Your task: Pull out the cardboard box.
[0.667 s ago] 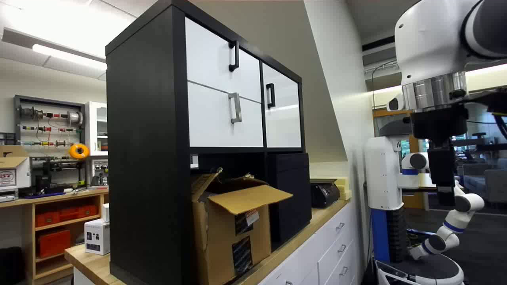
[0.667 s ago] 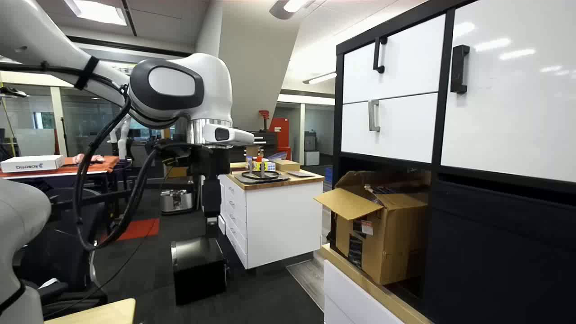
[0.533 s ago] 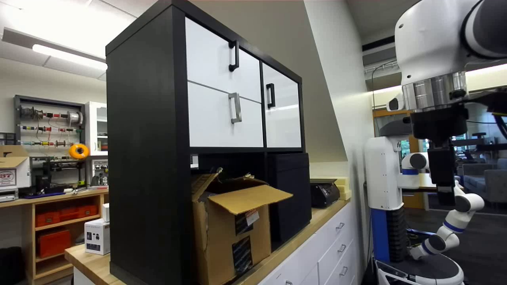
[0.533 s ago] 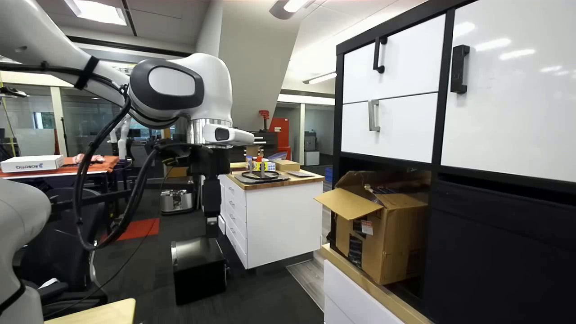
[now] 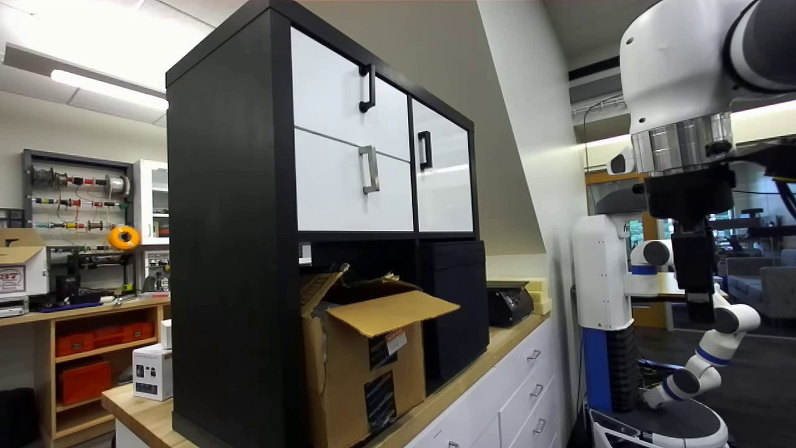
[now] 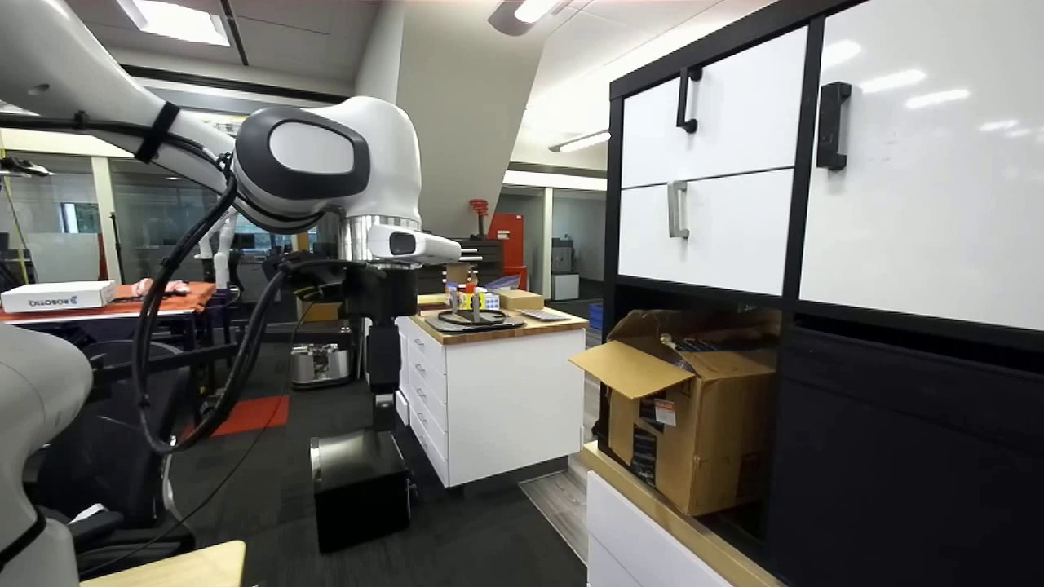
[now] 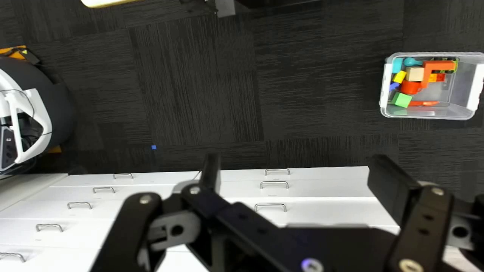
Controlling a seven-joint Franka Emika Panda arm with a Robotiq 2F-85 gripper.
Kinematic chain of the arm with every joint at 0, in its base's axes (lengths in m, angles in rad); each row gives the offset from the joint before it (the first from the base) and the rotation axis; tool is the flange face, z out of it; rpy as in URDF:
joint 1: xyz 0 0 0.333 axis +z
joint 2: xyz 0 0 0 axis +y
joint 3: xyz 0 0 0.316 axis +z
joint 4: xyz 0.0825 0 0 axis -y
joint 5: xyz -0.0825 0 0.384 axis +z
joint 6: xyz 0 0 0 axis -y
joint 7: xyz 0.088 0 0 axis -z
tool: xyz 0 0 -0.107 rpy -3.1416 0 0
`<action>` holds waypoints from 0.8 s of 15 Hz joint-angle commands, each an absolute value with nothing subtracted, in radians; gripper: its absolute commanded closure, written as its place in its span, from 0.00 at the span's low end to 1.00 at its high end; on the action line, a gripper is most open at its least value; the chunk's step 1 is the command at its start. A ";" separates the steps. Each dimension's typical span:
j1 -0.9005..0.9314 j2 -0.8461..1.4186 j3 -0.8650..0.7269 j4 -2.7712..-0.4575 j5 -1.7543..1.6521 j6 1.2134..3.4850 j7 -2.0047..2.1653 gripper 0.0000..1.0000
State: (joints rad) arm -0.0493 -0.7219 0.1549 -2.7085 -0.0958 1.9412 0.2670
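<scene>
The cardboard box (image 5: 345,379) sits in the lower open cubby of the black cabinet (image 5: 224,249), also in an exterior view (image 6: 730,440). Its top is open. One flap (image 5: 395,308) sticks out toward the front, also in an exterior view (image 6: 632,371). A dark label (image 5: 380,400) is on the front face. My gripper (image 7: 297,166) is open and empty, with its fingers wide apart in the wrist view. It points down, away from the box, in both exterior views (image 5: 701,305) (image 6: 384,412). The box is out of the wrist view.
A wooden counter edge (image 5: 463,373) runs under the cabinet, with white drawers (image 7: 314,189) below. A dark bin (image 5: 454,311) fills the adjoining cubby. White doors with handles (image 6: 678,209) are above. A clear tub of toys (image 7: 459,81) stands on the floor.
</scene>
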 commanded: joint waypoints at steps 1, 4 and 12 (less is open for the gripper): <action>-0.039 -0.721 0.145 -2.707 -0.102 1.939 0.273 0.00; -0.041 -0.706 0.146 -2.700 -0.107 1.953 0.273 0.00; -0.022 -0.541 0.149 -2.629 -0.095 2.099 0.265 0.00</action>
